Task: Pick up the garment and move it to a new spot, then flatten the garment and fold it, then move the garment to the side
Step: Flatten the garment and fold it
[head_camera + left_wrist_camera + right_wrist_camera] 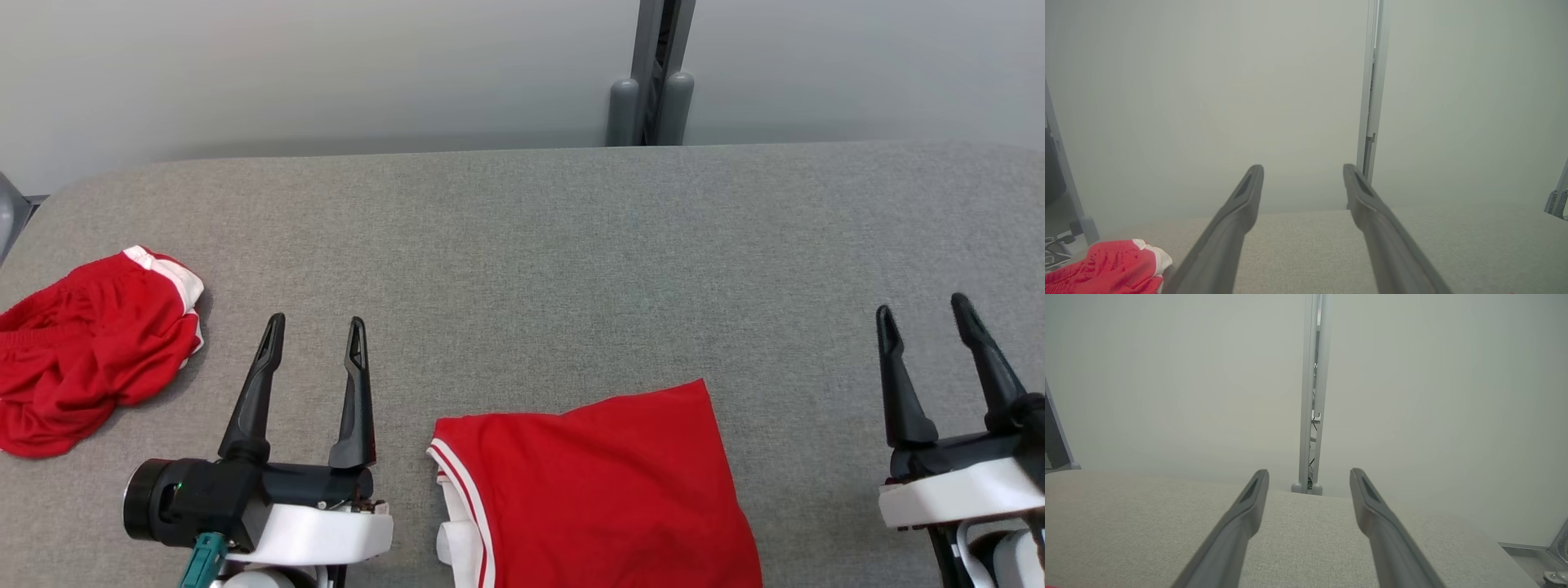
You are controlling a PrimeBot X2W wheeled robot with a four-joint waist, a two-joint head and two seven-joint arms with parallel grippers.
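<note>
Garments lie at two spots on the grey bench. A red jersey with a white-striped edge is spread flat at the near edge, between the two arms, its lower part cut off by the bottom of the head view. It sits just beside the wrist of the left end effector, on that arm's right and nearer the robot than the fingertips, without touching them. The right end effector stands apart from the jersey's other side. Crumpled red shorts with white trim rest near the bench's left end, to the left of the left end effector and clear of it. Both end effectors have their fingers spread wide with nothing between them, pointing toward the far edge, where a grey post rises.
</note>
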